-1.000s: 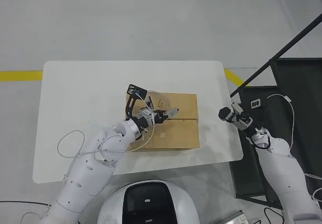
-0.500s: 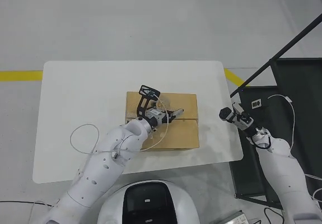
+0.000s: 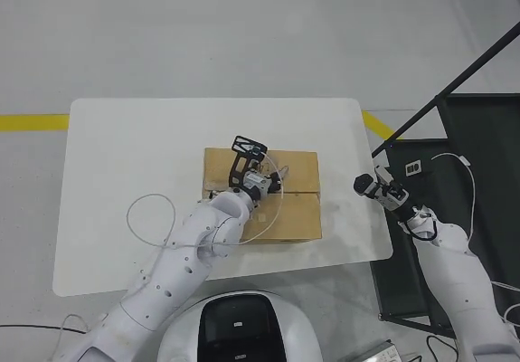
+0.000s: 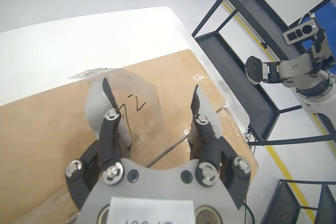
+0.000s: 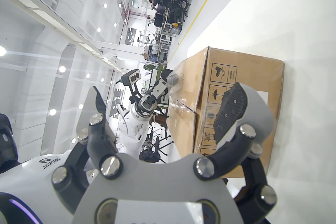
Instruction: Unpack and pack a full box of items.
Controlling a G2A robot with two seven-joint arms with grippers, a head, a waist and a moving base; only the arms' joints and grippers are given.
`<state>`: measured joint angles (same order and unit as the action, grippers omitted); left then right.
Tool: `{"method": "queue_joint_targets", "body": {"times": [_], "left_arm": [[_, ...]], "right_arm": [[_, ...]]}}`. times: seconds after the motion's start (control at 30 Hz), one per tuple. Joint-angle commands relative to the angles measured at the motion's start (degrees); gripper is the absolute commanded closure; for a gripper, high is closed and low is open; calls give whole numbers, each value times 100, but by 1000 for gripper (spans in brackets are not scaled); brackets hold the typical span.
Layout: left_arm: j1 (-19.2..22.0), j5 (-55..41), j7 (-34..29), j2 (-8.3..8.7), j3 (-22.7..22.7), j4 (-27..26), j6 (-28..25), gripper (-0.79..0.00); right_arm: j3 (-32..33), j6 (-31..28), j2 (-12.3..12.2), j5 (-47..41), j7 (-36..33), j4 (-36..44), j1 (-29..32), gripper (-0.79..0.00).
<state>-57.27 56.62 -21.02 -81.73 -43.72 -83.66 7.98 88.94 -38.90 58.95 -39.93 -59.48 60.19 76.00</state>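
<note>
A closed cardboard box (image 3: 287,213) sits on the white table (image 3: 133,154), its top seam covered with clear tape. My left gripper (image 3: 271,178) hovers over the middle of the box top, open. In the left wrist view the left gripper (image 4: 150,83) has its fingers spread above the box (image 4: 47,120). A loose flap of clear tape (image 4: 139,88) stands up against one finger. My right gripper (image 3: 361,185) is open beyond the box's right side, near the table edge. The right wrist view shows the right gripper (image 5: 166,88) facing the box's end panel (image 5: 244,72).
A black metal rack (image 3: 477,136) stands just right of the table, close to the right arm. A white cable (image 3: 142,217) loops off the left arm over the table's left half. Bare table surrounds the box.
My left gripper has shifted a little to the right, still over the box's middle. The right arm and the box have stayed put.
</note>
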Motion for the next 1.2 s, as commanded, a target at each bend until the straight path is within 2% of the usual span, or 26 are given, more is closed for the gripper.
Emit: {"method": "queue_joint_targets", "body": {"times": [0.0,0.33,0.5,0.73,0.93,0.97,1.0,1.03,1.17], "left_arm": [[13,63,-2,-23,20,23,82,0],[-96,288,59,-60,36,-102,-217,0],[-249,567,102,-32,1,-207,-391,0],[-394,872,293,-5,-83,-240,-636,0],[-511,955,374,12,-200,-357,-784,0],[-526,969,377,14,-216,-380,-802,0],[-544,977,379,15,-232,-403,-820,0],[-562,988,387,17,-248,-425,-832,0],[-624,1031,381,19,-297,-490,-869,0]], "right_arm": [[2,6,2,-1,-5,-6,-1,-785],[145,-128,-1,-195,-56,27,85,-785],[148,65,-8,-233,-246,-30,80,-785],[166,219,-11,-80,-98,-338,41,-785],[42,523,-25,142,-497,-677,-132,-785],[10,525,-19,98,-620,-731,-167,-625],[-6,515,-13,38,-725,-810,-198,-342],[-5,471,-11,20,-760,-914,-232,-9],[-48,379,-3,55,-867,-1231,-373,0]]}}
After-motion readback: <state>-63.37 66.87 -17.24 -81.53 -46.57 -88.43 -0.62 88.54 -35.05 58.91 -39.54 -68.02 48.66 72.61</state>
